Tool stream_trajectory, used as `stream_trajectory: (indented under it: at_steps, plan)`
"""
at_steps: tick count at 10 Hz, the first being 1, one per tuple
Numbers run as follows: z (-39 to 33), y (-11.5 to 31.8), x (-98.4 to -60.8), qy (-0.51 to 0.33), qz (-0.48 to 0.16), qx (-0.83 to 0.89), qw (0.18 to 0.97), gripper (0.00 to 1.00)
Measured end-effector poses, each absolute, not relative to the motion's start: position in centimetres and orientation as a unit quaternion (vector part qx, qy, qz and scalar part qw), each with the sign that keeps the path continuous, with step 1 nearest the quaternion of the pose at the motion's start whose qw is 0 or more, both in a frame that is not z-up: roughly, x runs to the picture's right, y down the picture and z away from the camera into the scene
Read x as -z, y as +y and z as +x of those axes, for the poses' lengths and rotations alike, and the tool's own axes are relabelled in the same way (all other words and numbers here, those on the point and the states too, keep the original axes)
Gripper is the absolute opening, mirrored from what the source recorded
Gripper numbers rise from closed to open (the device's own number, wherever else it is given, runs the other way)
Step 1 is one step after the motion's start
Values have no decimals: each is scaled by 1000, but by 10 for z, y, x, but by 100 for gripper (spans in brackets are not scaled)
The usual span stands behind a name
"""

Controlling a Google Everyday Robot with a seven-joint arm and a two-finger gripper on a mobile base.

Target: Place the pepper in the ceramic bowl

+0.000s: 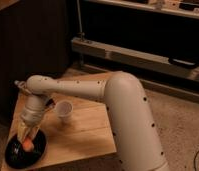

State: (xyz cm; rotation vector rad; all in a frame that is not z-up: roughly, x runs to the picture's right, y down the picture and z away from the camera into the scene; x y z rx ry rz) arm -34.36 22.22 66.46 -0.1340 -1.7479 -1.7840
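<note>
The glossy black ceramic bowl (12,157) sits at the front left corner of the wooden table (85,137). My gripper (27,140) points down at a slant into it from the long white arm (73,87). The small orange pepper (27,145) sits between the fingertips, low inside the bowl, just above or touching its bottom. The gripper is open around the pepper.
A small translucent white cup (64,111) stands upright on the table just right of the gripper's wrist. The table's left and front edges run close to the bowl. A dark cabinet and a metal rail (143,55) stand behind the table.
</note>
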Motion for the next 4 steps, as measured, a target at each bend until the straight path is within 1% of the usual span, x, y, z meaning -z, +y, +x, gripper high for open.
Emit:
stream_trajectory:
  at_steps: [4]
  plan:
    - [-346, 225, -668, -663, -53, 677, 314, 80]
